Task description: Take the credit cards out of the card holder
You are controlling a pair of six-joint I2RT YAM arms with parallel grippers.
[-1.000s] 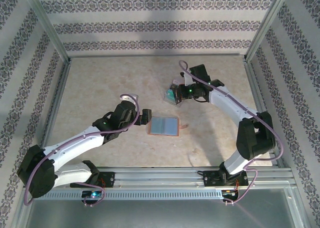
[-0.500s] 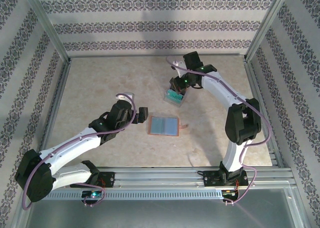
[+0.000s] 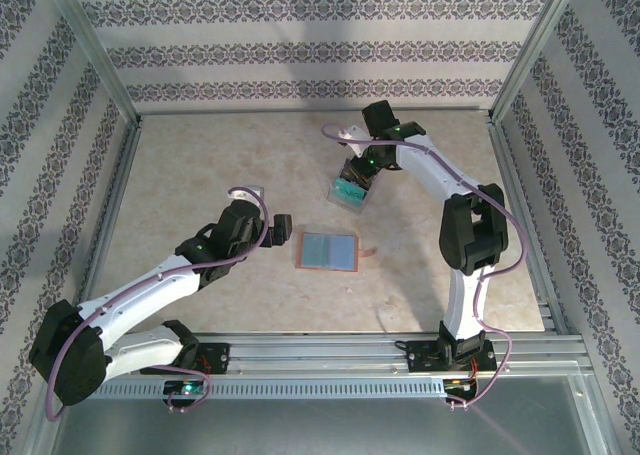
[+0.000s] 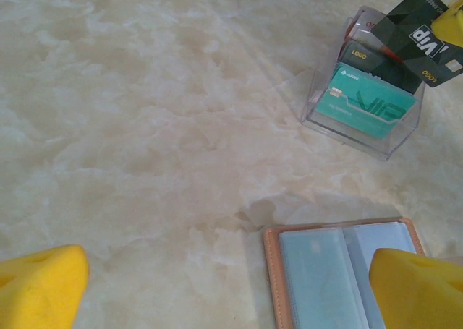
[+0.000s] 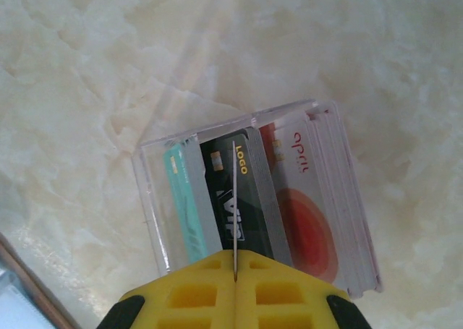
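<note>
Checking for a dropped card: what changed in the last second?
The right arm, jaws shut on a dark card, shifted slightly back and twisted above the clear card box. The left arm drew slightly left, away from the wallet. Wallet and box stayed put.

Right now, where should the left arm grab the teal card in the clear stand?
Pinch its top long edge, coming from above. The teal card leans upright in the front slot of the clear stand, so probably only that edge is free. The right gripper, shut on a dark VIP card, hangs over the stand; let it clear first.
</note>
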